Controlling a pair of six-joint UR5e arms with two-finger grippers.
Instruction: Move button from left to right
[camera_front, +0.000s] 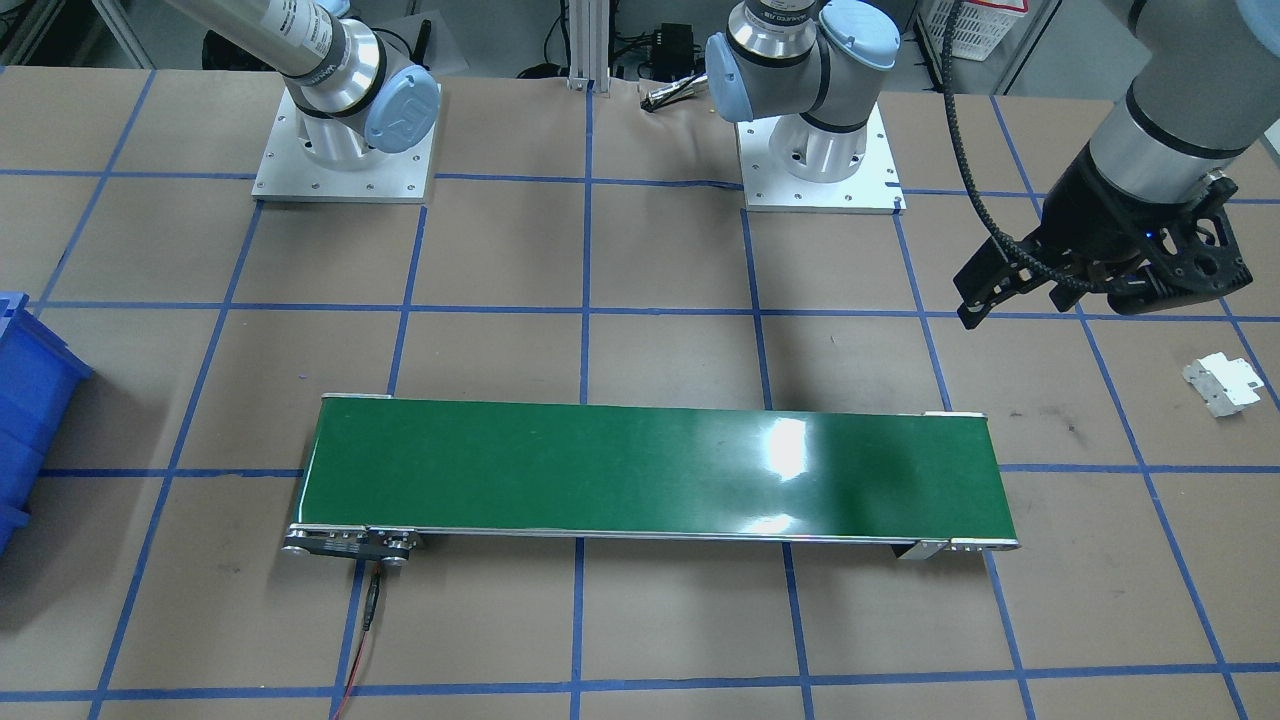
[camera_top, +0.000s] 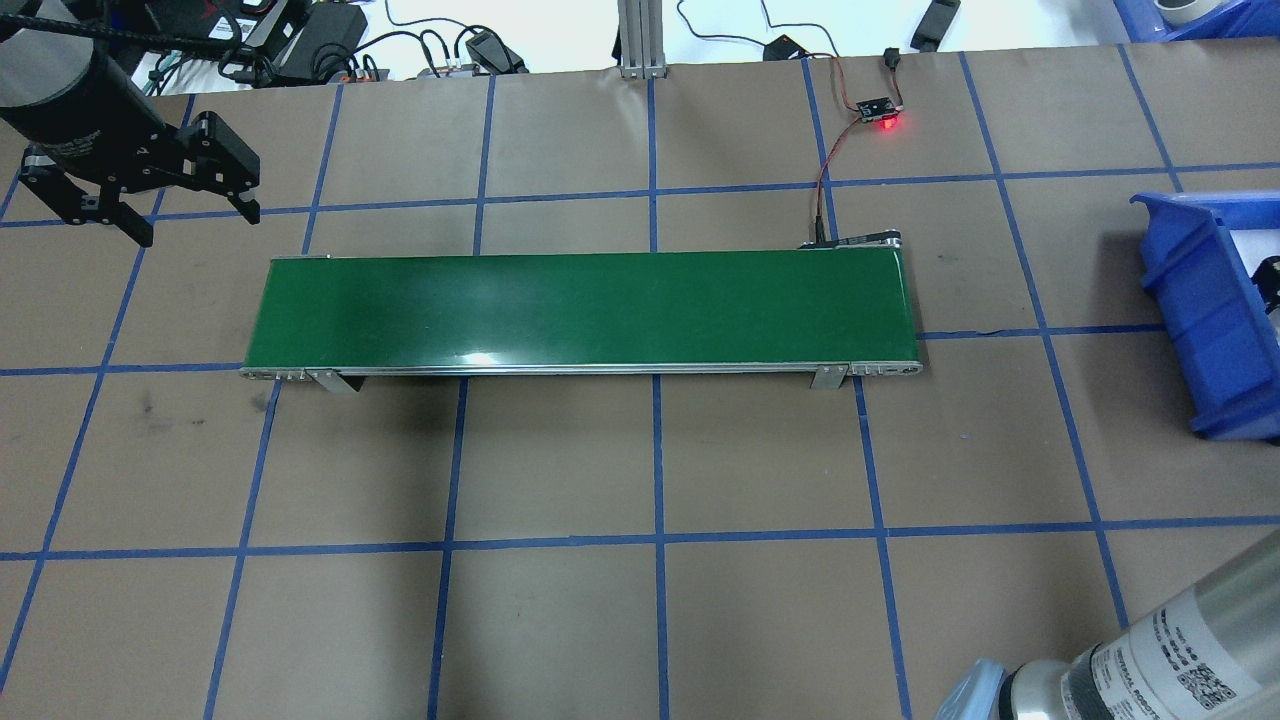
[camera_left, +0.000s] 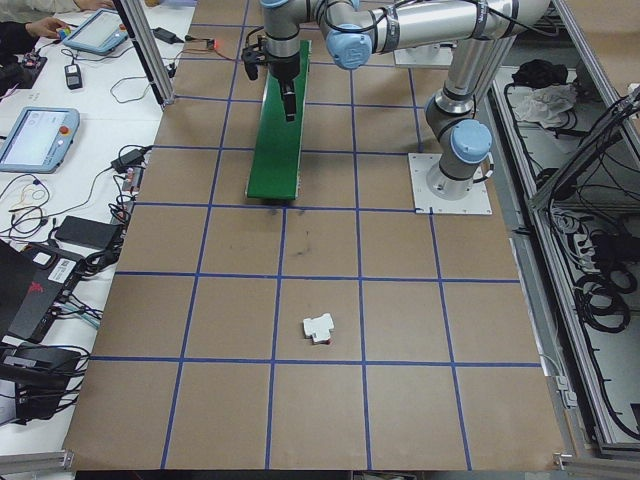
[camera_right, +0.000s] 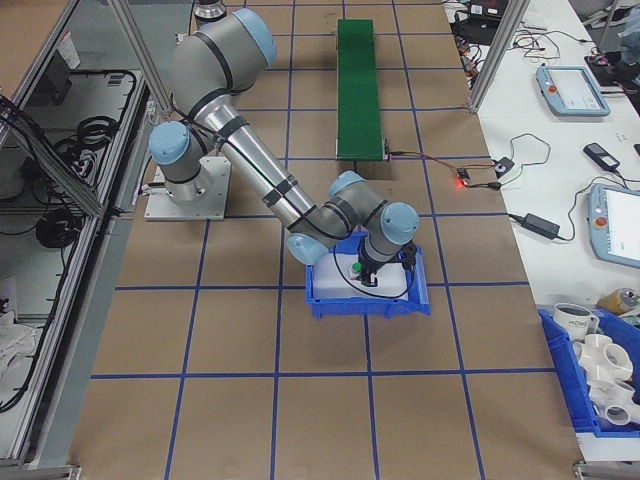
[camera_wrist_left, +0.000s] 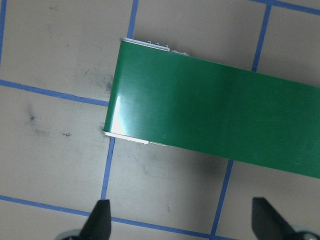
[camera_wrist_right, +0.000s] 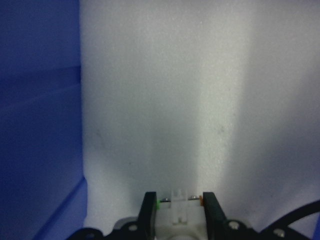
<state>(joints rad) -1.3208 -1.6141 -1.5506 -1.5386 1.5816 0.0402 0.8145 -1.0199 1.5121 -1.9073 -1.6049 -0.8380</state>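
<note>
R pincer (camera_wrist_right: 176, 202) holds button (camera_wrist_right: 176, 209) inside blue bin (camera_right: 368, 300); lower gently before release. L pincer (camera_wrist_left: 180, 220) wide, idle above desk (camera_top: 640, 600).

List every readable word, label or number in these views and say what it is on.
"UR": logo on the blue joint cap of the right arm.
Print on that arm's silver tube: too small to read.
Sticker with codes on the arm tube in the overhead view: too blurred to read.
Nothing else is legible.
</note>
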